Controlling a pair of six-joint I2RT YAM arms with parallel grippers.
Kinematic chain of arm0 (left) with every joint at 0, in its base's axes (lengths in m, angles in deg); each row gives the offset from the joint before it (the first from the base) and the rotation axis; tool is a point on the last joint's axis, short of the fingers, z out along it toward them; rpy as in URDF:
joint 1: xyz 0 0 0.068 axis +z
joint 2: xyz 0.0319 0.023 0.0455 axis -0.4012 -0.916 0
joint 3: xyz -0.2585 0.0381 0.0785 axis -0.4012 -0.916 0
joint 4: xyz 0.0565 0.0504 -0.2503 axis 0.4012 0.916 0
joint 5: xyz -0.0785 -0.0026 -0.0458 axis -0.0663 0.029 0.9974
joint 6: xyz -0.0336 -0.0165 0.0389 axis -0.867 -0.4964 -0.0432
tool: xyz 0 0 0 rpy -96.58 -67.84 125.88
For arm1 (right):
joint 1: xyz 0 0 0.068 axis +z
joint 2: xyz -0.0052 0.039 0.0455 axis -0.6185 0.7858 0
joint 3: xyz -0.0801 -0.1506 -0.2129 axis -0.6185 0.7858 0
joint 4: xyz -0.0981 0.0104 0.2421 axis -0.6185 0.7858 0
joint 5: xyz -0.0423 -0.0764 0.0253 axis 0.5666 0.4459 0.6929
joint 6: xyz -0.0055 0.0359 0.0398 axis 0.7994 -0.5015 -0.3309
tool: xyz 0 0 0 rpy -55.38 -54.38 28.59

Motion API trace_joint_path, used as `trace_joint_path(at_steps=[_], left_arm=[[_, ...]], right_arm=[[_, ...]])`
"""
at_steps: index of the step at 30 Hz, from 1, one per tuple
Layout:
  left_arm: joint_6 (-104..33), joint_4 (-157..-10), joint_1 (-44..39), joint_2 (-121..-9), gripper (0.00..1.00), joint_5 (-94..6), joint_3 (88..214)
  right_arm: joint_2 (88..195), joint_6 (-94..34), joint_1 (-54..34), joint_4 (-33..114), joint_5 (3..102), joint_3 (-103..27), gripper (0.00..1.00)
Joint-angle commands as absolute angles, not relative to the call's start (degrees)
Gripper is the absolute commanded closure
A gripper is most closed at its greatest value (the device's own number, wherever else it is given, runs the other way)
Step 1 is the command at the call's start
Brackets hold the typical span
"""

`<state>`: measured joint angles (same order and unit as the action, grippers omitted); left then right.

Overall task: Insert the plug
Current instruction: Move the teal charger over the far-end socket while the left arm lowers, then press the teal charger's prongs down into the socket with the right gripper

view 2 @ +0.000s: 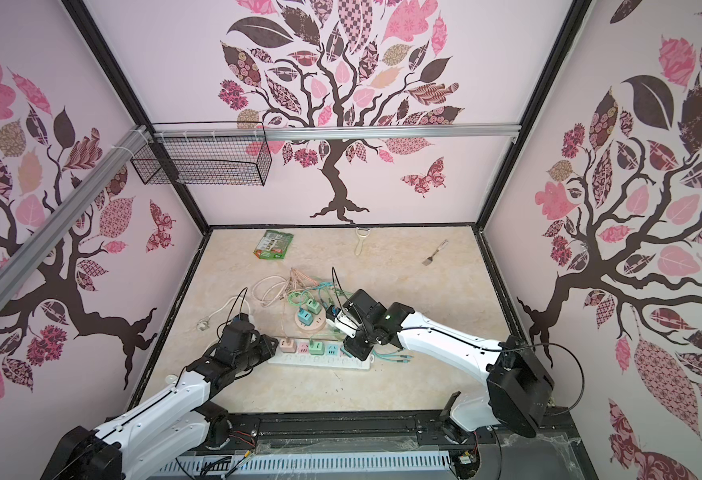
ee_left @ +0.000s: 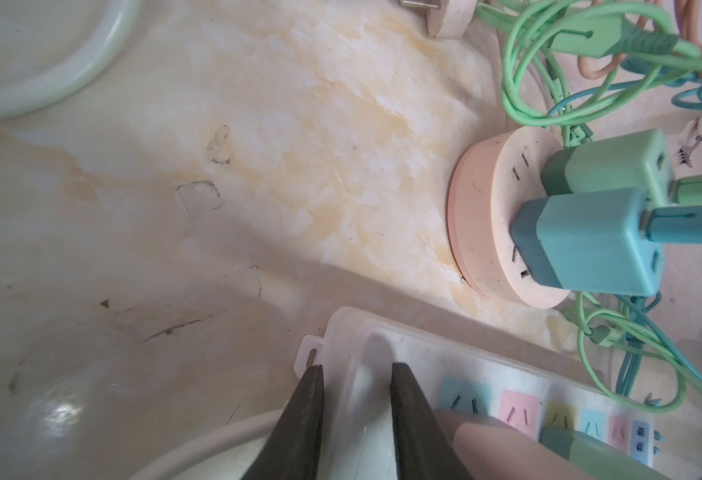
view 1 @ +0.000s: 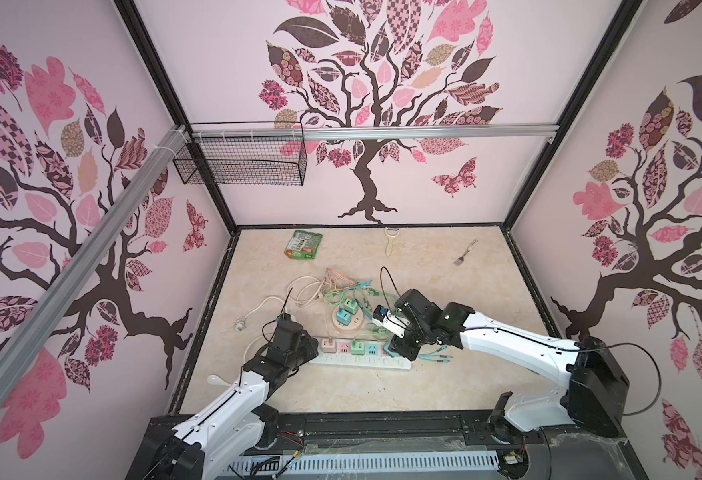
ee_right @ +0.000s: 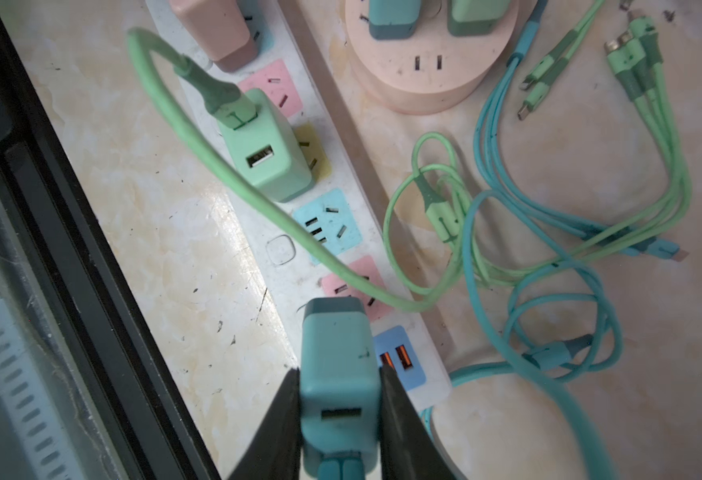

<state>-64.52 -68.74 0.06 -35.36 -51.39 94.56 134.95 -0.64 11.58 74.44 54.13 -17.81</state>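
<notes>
Right fingers (ee_right: 278, 428) clenched teal boxy plastic charger plug (ee_right: 339, 374), prong end facing pink socket (ee_right: 376, 311) of white plastic power strip (ee_right: 266, 274), just beyond. Left fingers (ee_left: 303, 424) sat at strip's opposite end; grip unclear.

Marble tbl (view 1: 445, 291): pwr strip (view 1: 362, 365), cables (view 1: 341, 286), peeler (view 1: 390, 241)

A peeler (view 1: 391, 242) lies on the desk (view 1: 445, 386) near the back wall. In both top views, a green packet (view 1: 305, 245) lies left of the peeler, a small spatula (view 1: 465, 252) right, and a wire basket (view 1: 241, 160) hangs above-left.
</notes>
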Motion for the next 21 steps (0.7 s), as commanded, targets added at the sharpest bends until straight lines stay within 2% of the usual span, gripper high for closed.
trace_joint_path(at_steps=[1, 21], left_arm=[[-63.2, -70.7, 0.4, -35.9, 0.71, -49.4, 93.7], [-61.9, -71.6, 1.1, -38.4, 0.72, -48.4, 95.0]], right_arm=[[137.6, 3.5, 13.1, 78.1, 56.6, -21.2, 0.80], [145.0, 9.8, 16.0, 83.7, 63.6, -26.5, 0.81]])
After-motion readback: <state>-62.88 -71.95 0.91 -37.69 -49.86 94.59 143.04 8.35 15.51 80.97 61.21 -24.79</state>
